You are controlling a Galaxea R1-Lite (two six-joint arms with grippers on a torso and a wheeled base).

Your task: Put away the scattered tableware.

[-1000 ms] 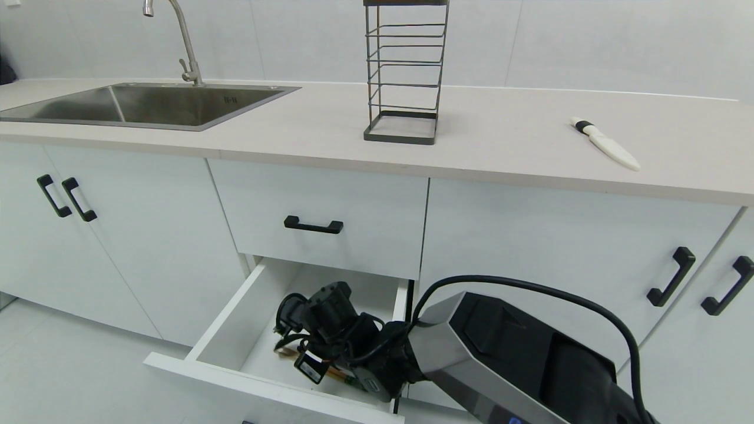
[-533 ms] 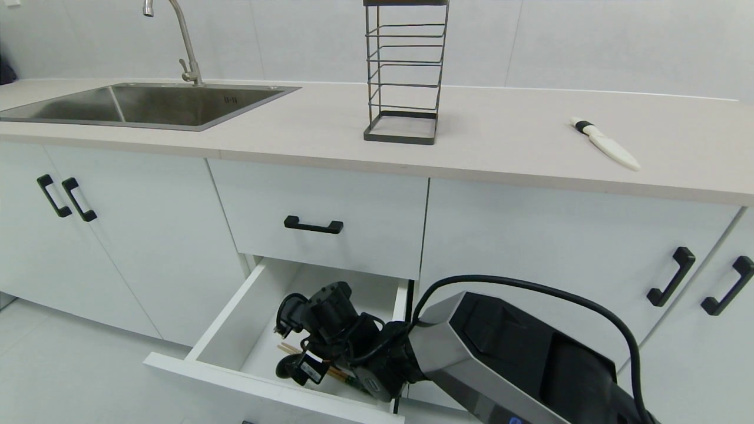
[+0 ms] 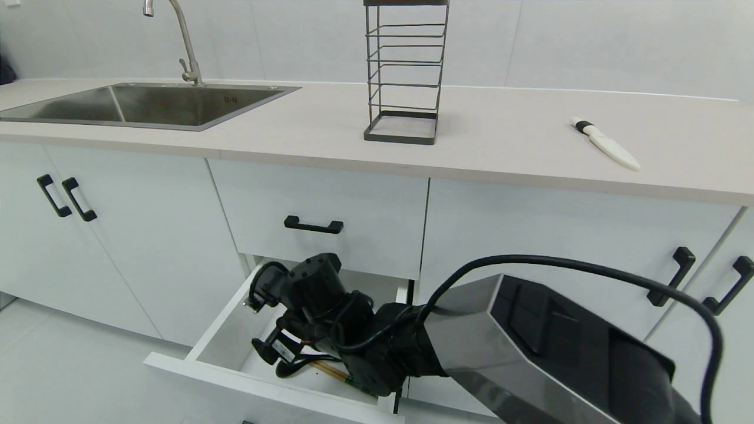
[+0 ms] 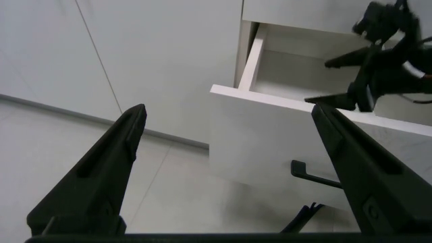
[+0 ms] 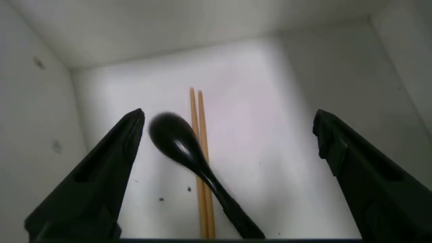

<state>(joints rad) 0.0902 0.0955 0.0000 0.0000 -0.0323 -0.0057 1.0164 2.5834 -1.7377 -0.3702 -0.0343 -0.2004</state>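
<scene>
**A:** So where are the grippers at?

**B:** The left gripper (image 4: 229, 111) hangs low in front of the open drawer (image 3: 224, 318), jaws spread wide, nothing in them. The right gripper (image 3: 270, 359) is over the drawer, also wide open and empty.

**A:** And the tableware?

**B:** A black spoon (image 5: 177, 138) lies on the drawer floor, its handle crossing a pair of chopsticks (image 5: 200, 121). Further back, a white knife (image 3: 605, 143) lies on the counter (image 3: 500, 123), well right of the wire rack (image 3: 403, 76). The sink (image 3: 147, 103) is far left.

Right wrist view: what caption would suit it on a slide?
Open right gripper above a white drawer holding a black spoon crossing wooden chopsticks.
</scene>
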